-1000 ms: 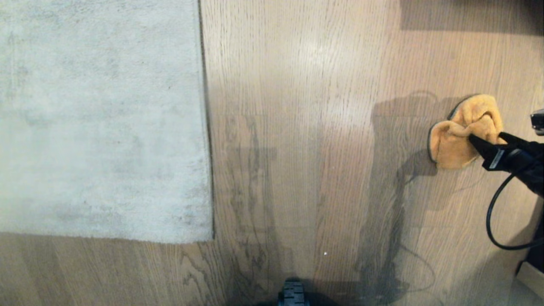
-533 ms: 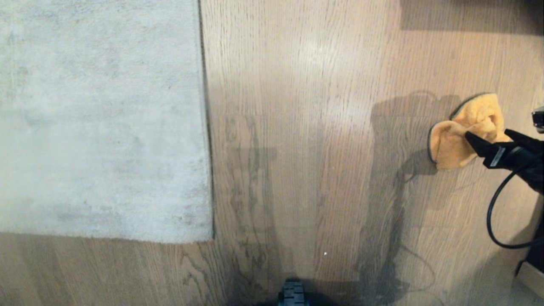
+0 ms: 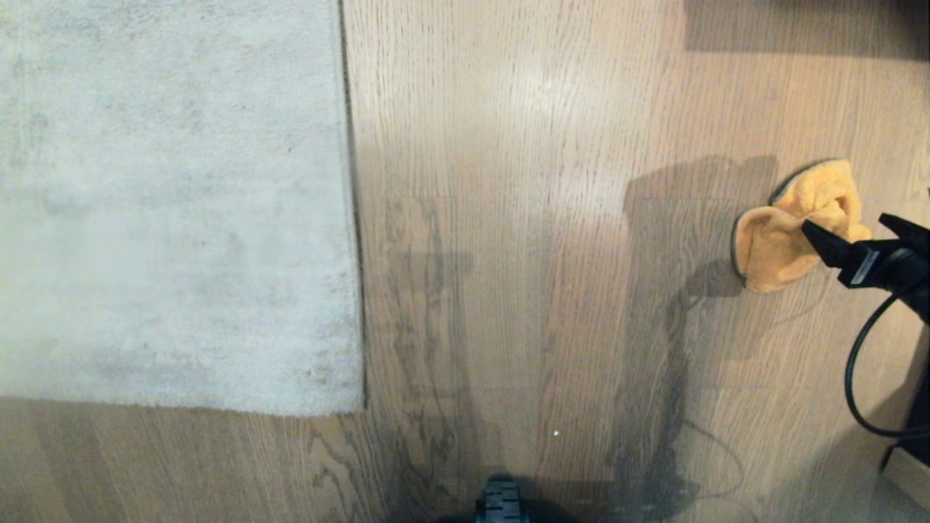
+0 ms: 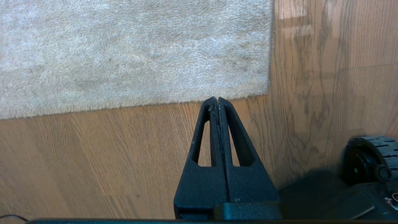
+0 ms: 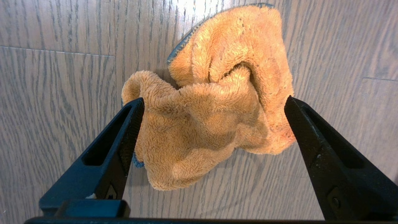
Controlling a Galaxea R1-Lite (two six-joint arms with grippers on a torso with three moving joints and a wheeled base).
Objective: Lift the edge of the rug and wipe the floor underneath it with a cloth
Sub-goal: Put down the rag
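Straddling the cloth [image 5: 214, 124] with the right gripper [image 5: 214, 104], we have its jaws spread wide, one finger on each side of the crumpled orange-yellow bundle and neither pressing it. The cloth lies loose on the floor [image 3: 523, 218], well apart from the rug and toward the right side of the planks in the head view. The rug edge [image 3: 352, 218] lies flat, with its square corner [image 4: 269, 93] down on the floor; nothing is lifted yet. The left gripper [image 4: 216, 99] is parked near that corner with its jaws pressed together and nothing between them.

We judge the step in hand to be letting go of the cloth and backing the right gripper away. Risks from here:

- Closing too high would catch only the raised fold, and the cloth could slip out during the carry.
- Descending too far would drive the fingertips into the smooth planks and skid the bundle aside.
- A partial release would leave cloth trailing, which could snag at the rug border.
- The rug is large; a shallow pinch at the corner may let the edge drop back during wiping.
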